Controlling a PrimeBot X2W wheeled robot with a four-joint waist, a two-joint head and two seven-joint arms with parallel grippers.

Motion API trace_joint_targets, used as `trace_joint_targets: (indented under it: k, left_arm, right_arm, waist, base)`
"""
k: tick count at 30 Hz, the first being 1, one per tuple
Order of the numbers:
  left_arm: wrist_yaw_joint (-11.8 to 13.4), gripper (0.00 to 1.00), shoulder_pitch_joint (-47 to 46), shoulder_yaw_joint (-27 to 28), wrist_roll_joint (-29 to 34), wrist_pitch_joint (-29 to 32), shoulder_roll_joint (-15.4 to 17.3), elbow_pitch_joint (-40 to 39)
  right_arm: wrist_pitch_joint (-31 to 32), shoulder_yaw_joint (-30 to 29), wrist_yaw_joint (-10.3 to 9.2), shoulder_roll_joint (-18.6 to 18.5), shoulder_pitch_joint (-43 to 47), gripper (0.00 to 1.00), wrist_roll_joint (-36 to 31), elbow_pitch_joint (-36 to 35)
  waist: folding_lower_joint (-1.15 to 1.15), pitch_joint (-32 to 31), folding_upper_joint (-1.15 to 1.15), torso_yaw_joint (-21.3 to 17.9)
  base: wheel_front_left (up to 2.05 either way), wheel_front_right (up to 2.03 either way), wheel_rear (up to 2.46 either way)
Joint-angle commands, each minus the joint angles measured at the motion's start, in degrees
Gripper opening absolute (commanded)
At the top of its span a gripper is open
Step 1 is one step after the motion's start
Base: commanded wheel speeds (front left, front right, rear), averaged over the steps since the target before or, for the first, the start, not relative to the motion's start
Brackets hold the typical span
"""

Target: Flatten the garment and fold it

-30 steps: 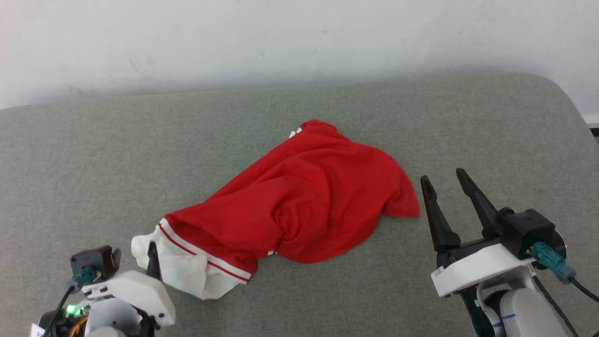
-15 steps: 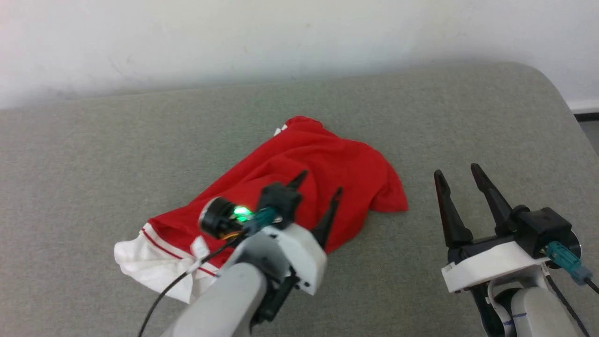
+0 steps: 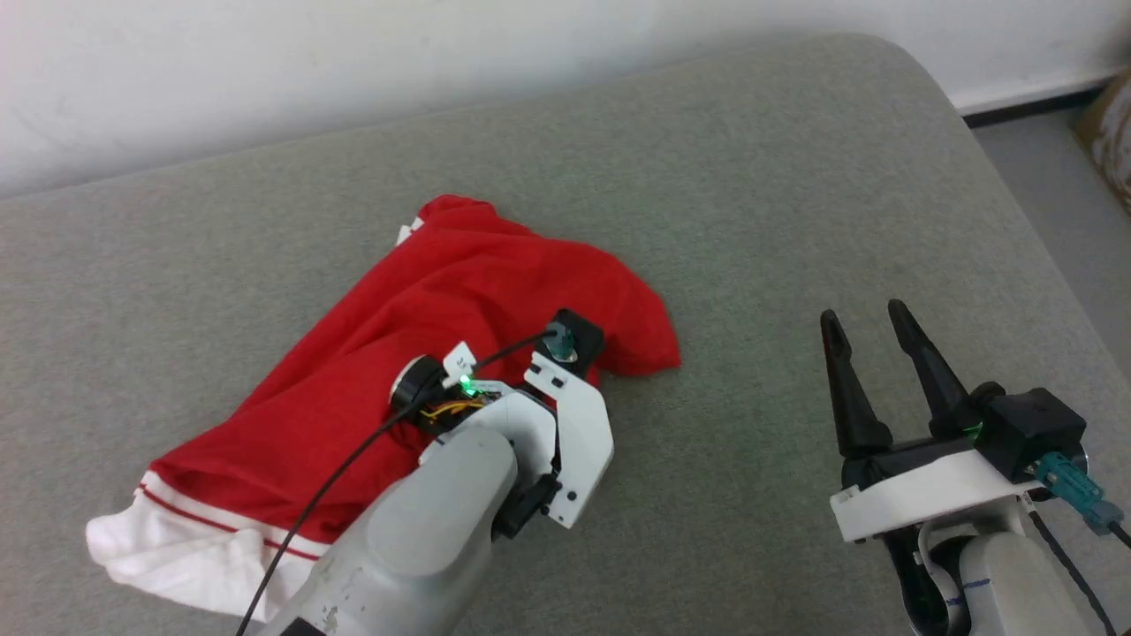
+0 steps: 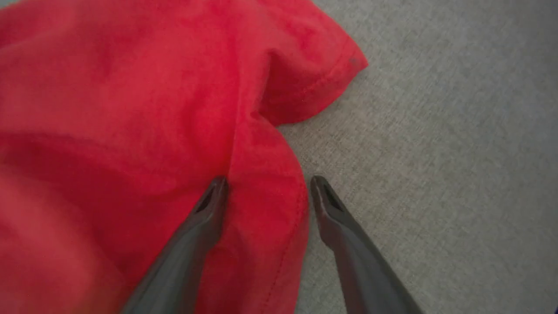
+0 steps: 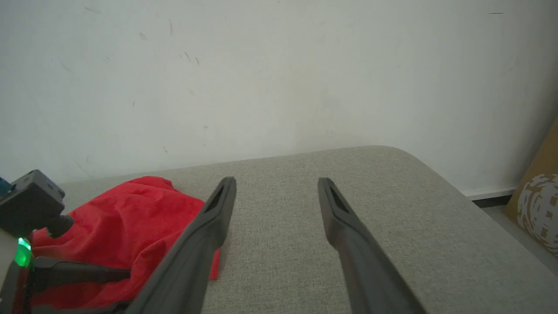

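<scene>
The left gripper point(image 4: 268, 181) holds its jaws wide apart, straddling a hemmed fold at the edge of the garment point(image 4: 130, 87). One finger sits over red cloth at a crease, the other over the grey cushion point(image 4: 436, 174) just beside the hem. Nothing is pinched yet.

The step in hand looks like a first grasp for flattening (the shirt is a crumpled heap, nowhere near foldable). The next move calls for closing on that edge and drawing it outward.

The right gripper point(image 3: 863, 314), also spread and empty, hovers well apart on the garment's right. The garment lies bunched mid-cushion, its white end point(image 3: 177, 565) toward the robot's left.
</scene>
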Motion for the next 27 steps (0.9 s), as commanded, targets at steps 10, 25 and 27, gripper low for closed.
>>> trace_joint_targets:
  k: [10,25,27]
  left_arm:
    - [-4.2,0.0,-1.79,-1.17,-2.79,8.33,3.01,-2.56]
    - [8.73,0.0,-0.97,23.24,-5.2,-6.94,22.0,-23.32]
    - [10.91,0.0,1.45,26.44,-6.39,-7.59,23.71,-21.25]
  right_arm:
    - [-1.82,-0.3,-0.11,0.15,-1.52,1.0,1.03,1.68]
    - [-1.61,0.1,-0.11,0.15,-1.56,1.0,0.05,1.6]
    - [-1.32,0.39,-0.11,0.15,-1.7,1.0,-0.12,1.43]
  waist:
    - [-0.01,2.46,0.0,-2.37]
    - [-0.01,0.94,0.0,2.91]
    - [-0.01,0.98,0.0,3.19]
  base:
    - [0.0,0.0,0.0]
    - [0.0,0.0,0.0]
    - [0.0,0.0,0.0]
